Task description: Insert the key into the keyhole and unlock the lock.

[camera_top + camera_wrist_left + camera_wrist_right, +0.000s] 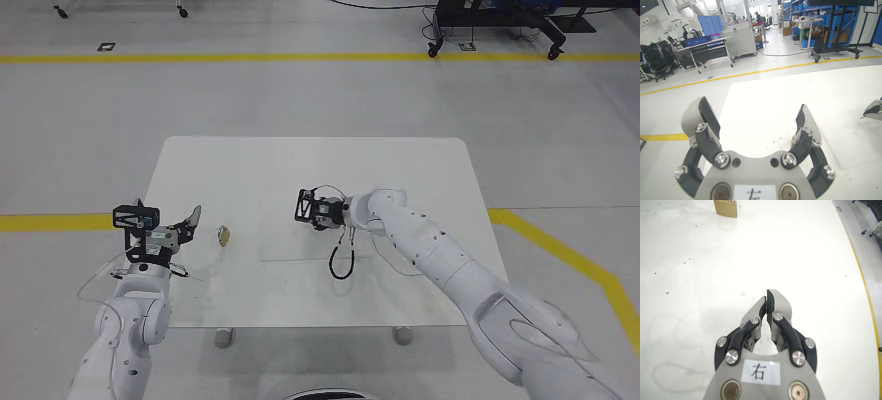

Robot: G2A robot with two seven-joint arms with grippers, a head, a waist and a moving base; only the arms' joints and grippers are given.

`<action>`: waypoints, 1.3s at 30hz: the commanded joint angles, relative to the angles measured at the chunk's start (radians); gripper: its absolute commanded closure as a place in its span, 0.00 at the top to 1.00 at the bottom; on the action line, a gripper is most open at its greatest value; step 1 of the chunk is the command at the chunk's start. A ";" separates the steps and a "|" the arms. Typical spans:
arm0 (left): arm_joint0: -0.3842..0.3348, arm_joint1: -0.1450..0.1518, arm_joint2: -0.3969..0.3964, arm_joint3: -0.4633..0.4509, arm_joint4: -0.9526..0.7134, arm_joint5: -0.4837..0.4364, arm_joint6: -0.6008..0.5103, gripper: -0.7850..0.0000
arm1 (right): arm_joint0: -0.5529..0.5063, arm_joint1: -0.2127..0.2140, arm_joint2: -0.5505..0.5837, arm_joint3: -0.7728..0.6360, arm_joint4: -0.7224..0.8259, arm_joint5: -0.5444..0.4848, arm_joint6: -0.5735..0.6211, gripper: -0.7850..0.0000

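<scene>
Lock on table — near left gripper; long axis, heading unclear.

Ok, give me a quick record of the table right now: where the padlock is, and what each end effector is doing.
table: white
padlock: brass, on the table between the two arms, nearer the left one
left end effector: open, empty, at the table's left side, close to the padlock but apart from it
right end effector: shut, over the middle of the table, facing the padlock from a distance
task state: padlock not touched by either end effector
</scene>
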 commanded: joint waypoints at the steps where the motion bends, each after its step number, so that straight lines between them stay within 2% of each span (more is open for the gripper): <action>1: 0.000 0.000 0.000 0.000 0.000 0.000 0.000 1.00 | -0.024 0.018 0.033 -0.044 -0.011 0.021 -0.015 0.00; 4: 0.000 0.000 0.000 0.000 0.000 0.000 0.000 1.00 | -0.086 0.053 0.118 -0.125 0.020 0.026 -0.059 0.00; 7: 0.000 0.000 0.000 0.000 0.000 0.000 0.000 1.00 | -0.164 0.088 0.243 -0.175 0.180 -0.040 -0.101 0.00; 10: 0.000 0.000 0.000 0.000 0.000 0.000 0.000 1.00 | -0.198 0.112 0.339 -0.142 0.411 -0.204 -0.053 0.00; 15: 0.000 0.000 0.000 0.000 0.000 0.000 0.000 1.00 | -0.221 0.136 0.421 -0.087 0.614 -0.287 0.033 0.00; 24: -0.001 0.000 -0.002 -0.001 0.005 0.005 0.003 1.00 | -0.222 0.139 0.433 -0.081 0.629 -0.268 0.047 0.00; 27: 0.012 -0.003 0.007 -0.036 0.011 0.020 0.038 1.00 | -0.222 0.139 0.433 -0.081 0.629 -0.268 0.047 0.00; 29: 0.023 -0.007 0.026 -0.079 -0.068 -0.029 0.026 1.00 | -0.222 0.139 0.433 -0.081 0.629 -0.268 0.047 0.00; 33: 0.005 -0.007 0.029 -0.119 -0.366 -0.235 -0.107 1.00 | -0.245 0.129 0.404 -0.088 0.748 -0.338 0.037 0.00; 36: -0.044 -0.002 0.019 -0.095 -0.685 -0.381 -0.312 1.00 | -0.237 0.118 0.347 -0.099 0.909 -0.338 0.073 0.00; 39: -0.122 0.005 0.027 -0.048 -0.991 -0.435 -0.545 1.00 | -0.222 0.116 0.292 -0.109 1.093 -0.338 0.147 0.00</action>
